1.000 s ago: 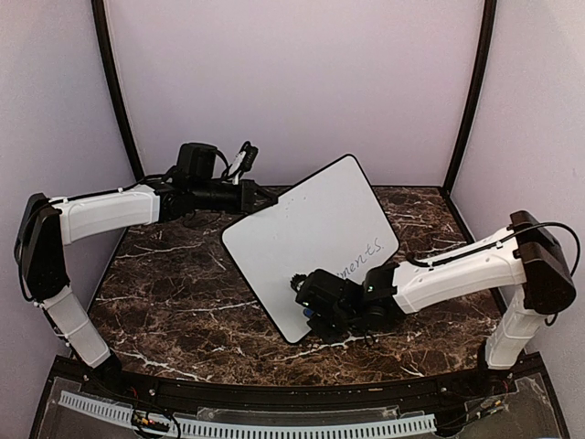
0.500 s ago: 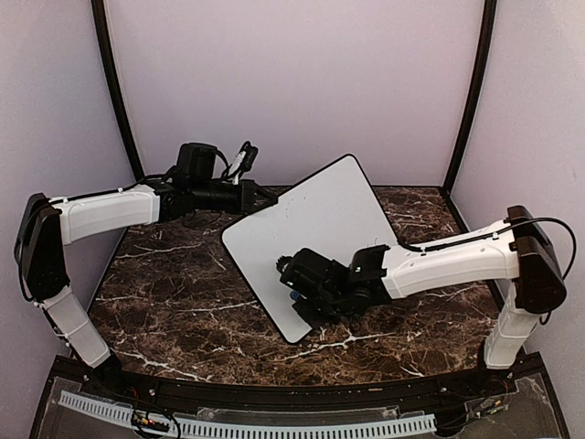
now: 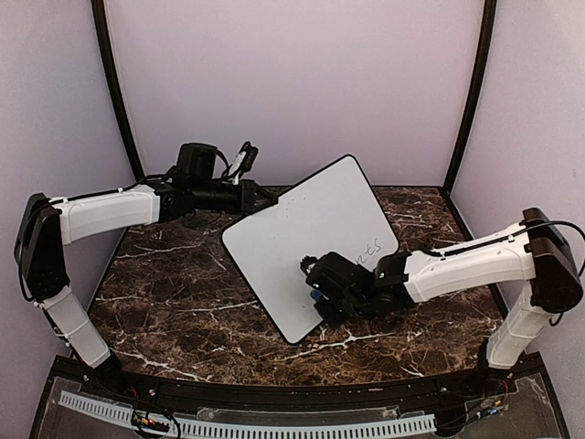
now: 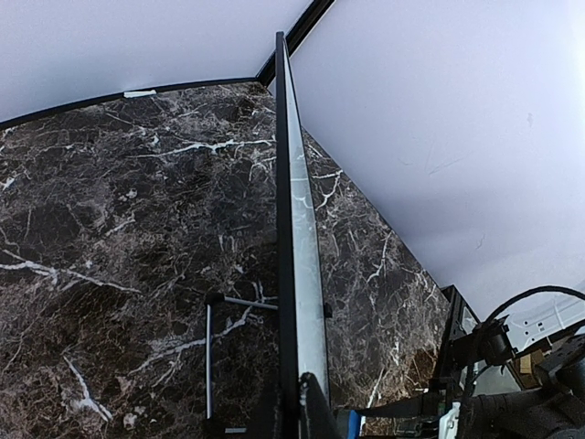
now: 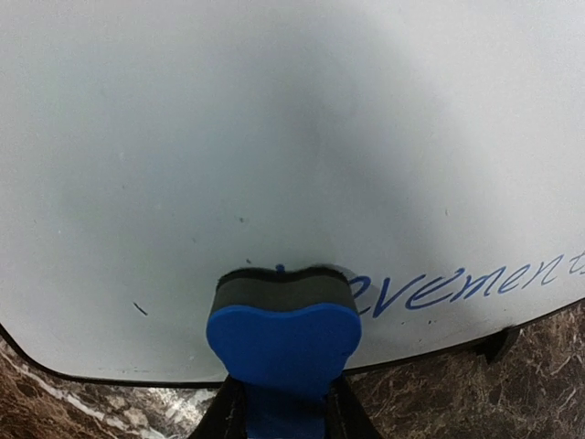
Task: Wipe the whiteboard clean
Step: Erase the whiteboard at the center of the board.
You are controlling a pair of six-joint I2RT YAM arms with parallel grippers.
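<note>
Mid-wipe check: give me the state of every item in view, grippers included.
whiteboard: stood on its edge, mostly blank.
handwriting: blue, legible near the lower edge, partly wiped.
eraser: felt pressed on the board at the writing's start.
left gripper: shut on the whiteboard's rim.
right gripper: shut on the eraser.

Held left black two-finger gripper (image 3: 262, 198) clamped on white black-framed whiteboard (image 3: 302, 229) at its far edge; pressed right black gripper (image 3: 317, 297), pinching blue eraser block (image 5: 283, 343), against its face.
</note>
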